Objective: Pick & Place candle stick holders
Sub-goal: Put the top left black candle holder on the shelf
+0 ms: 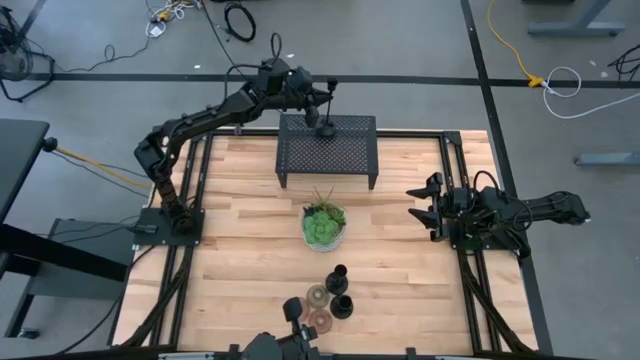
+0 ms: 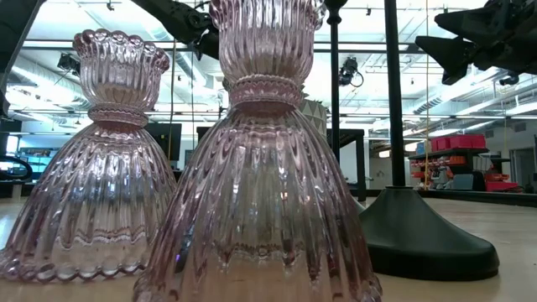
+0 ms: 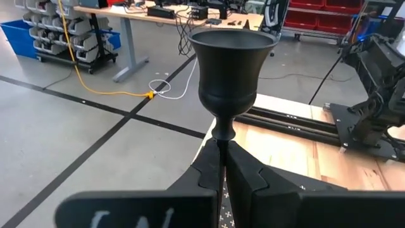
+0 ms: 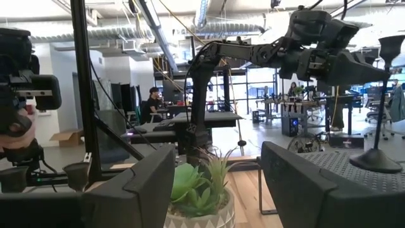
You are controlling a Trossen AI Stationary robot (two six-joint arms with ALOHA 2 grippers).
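My left gripper [image 1: 322,112] reaches over the black mesh rack [image 1: 350,150] at the table's far side and is shut on a black candlestick [image 1: 325,128], whose flared cup [image 3: 233,63] rises beyond the fingers. Its round base [image 4: 374,160] stands on the rack's top. Two more black candlesticks [image 1: 337,278] [image 1: 341,305] and two pinkish ribbed glass holders [image 1: 317,295] [image 1: 320,320] stand on their bases near the table's front edge. The glass holders fill the low view [image 2: 260,193]. My right gripper [image 1: 420,212] is open and empty above the table's right side. My left gripper pinches the candlestick's thin stem [image 3: 221,147] between its two fingers, just below the cup. The fingers come about level from the table's far left and lie across the stem. The candlestick stands upright with its base on the rack's top.
A green leafy plant in a white bowl [image 1: 323,225] stands mid-table between the rack and the front group, straight ahead of my right gripper [image 4: 199,190]. Bare wood lies left and right of it. Arm bases and rails line both table sides. A person sits far back in the room [image 4: 152,101].
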